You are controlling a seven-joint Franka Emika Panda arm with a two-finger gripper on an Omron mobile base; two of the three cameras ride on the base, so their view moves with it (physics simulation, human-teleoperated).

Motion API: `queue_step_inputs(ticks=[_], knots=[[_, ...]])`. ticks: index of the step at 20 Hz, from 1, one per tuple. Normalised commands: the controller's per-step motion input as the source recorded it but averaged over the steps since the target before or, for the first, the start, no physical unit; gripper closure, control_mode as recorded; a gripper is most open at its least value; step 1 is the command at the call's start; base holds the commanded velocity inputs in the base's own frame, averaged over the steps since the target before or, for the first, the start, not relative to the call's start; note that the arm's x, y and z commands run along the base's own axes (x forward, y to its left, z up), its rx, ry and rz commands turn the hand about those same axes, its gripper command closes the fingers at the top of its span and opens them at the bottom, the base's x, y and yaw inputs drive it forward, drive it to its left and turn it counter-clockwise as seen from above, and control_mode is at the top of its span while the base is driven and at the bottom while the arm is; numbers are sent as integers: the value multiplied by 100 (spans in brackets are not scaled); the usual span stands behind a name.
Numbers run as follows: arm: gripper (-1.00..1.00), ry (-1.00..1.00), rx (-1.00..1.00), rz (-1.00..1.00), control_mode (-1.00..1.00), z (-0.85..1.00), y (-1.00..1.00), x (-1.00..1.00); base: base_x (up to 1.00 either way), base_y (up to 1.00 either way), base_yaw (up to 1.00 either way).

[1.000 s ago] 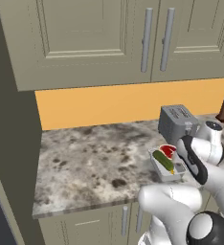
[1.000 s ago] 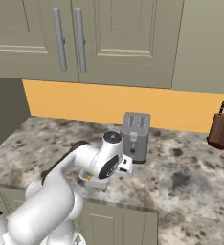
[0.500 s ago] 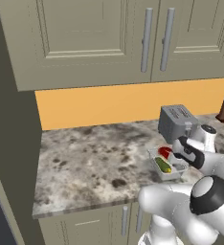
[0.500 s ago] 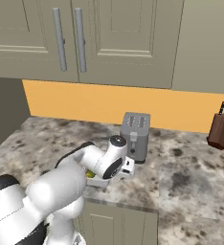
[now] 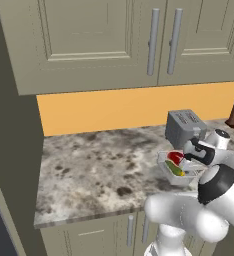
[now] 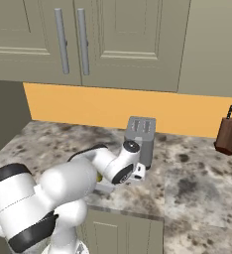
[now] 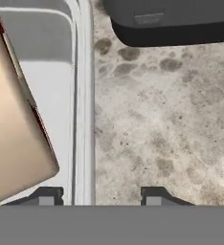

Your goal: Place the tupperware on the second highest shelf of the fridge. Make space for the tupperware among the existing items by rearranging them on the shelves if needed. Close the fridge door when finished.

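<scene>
Jaws straddled one wall of the tupperware (image 7: 83,95): in the hand view you had one fingertip (image 7: 47,195) inside the rim and the other on the bare side over the countertop (image 7: 171,119), with a gap showing on both sides of the wall. They were closing, but you could not yet call it a grip; whether the pads had met the plastic could not be told.

What changed over the last second: the wrist came down and swung in over the tub. A second ago the gripper (image 5: 190,151) sat higher and beside the tub; by this moment it was low at the tub's far edge, just in front of the toaster (image 5: 186,126). The tupperware (image 5: 177,168) itself had shifted a little toward the toaster. It rested on the marble countertop (image 5: 99,170), red meat slice and green cucumber inside, near the front edge.

For your task, that meant only the pick-up was under way. The tub was not lifted, and the fridge work was all ahead of you. Judging by the thin wall between the fingers, a shallow pinch could slip, so you would have wanted it firm before lifting.
</scene>
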Motion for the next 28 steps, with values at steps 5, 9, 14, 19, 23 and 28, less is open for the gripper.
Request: queue_step_inputs(ticks=[5,9,14,19,23,28], knots=[[100,-11,0,0,-100,41,19,-49,0,0,0],[100,-20,0,0,-100,81,26,-82,0,0,0],[100,-9,-2,-1,-100,93,80,-57,0,0,0],[100,0,2,-3,-100,100,59,-44,0,0,0],[100,-3,17,0,-100,100,8,-42,0,0,0],[100,-7,26,0,-100,99,-2,-54,0,0,0]])
